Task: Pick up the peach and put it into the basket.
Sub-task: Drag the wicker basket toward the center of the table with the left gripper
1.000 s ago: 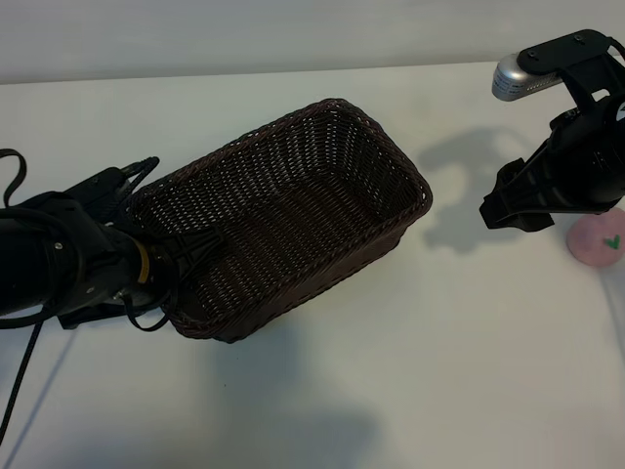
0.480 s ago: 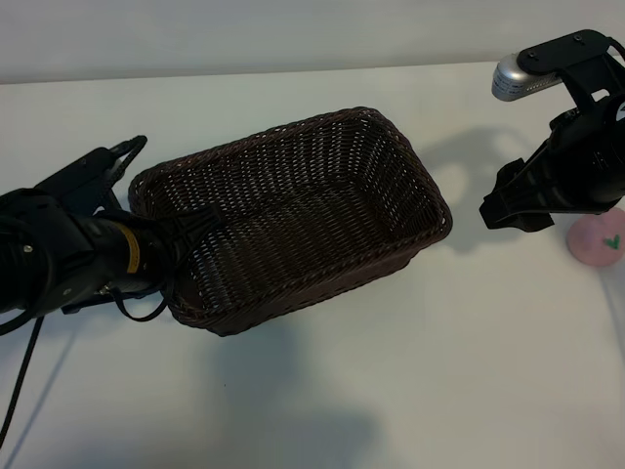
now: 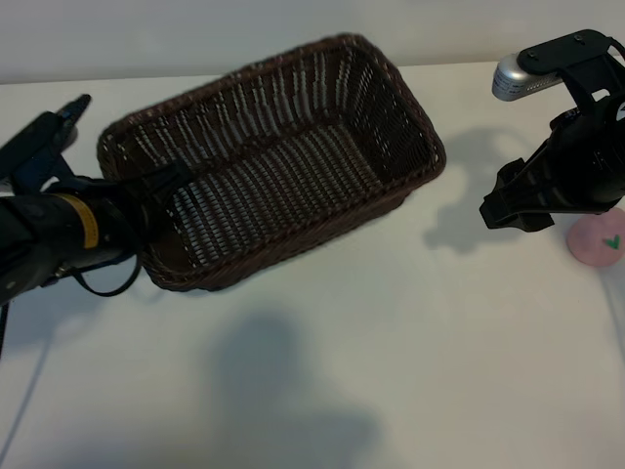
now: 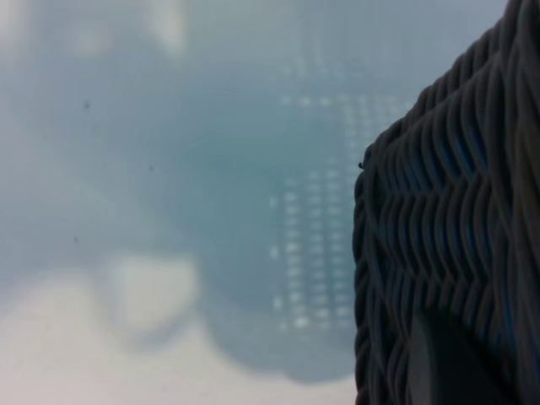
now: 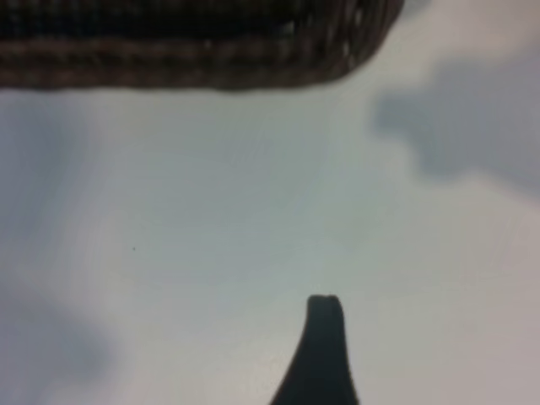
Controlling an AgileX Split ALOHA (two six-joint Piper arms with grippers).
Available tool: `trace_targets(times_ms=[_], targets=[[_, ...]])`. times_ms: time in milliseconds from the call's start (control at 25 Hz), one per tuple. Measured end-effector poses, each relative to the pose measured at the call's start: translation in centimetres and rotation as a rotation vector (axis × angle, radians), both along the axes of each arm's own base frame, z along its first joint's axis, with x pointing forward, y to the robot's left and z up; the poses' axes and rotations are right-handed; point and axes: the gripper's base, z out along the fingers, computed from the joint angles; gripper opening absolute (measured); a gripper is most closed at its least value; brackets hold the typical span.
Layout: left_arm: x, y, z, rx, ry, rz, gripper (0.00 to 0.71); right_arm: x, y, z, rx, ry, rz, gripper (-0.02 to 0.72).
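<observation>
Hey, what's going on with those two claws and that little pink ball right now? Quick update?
Left claw clamped on the basket rim, basket tilted up off the table. Right claw open, empty, beside the peach. Peach on the table, outside the basket. Nothing in the way.

Bright overhead light, soft shadows, blurred wrist views

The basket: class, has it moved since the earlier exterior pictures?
Yes. The basket, gripped at its near end by the left gripper, has lifted and swung up-frame, away from the peach, which lies unmoved on the table.

Basket (image 5: 194, 42) rim across white table (image 5: 211, 228), one dark fingers (image 5: 319, 354) tip
</observation>
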Motion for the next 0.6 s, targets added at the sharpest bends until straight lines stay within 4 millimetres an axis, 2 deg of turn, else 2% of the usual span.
trace_targets(times_ms=[280, 440, 600], targets=[[0.2, 0.3, 0.1, 0.056, -0.021, -0.043, 0.153, 0.0, 0.0, 0.0, 0.000, 0.000, 0.001, 0.595], [1.4, 0.4, 1.0, 0.118, -0.038, -0.078, 0.153, 0.0, 0.0, 0.0, 0.000, 0.000, 0.001, 0.595], [2.7, -0.4, 2.0, 0.155, -0.045, -0.147, 0.153, 0.0, 0.0, 0.0, 0.000, 0.000, 0.001, 0.595]])
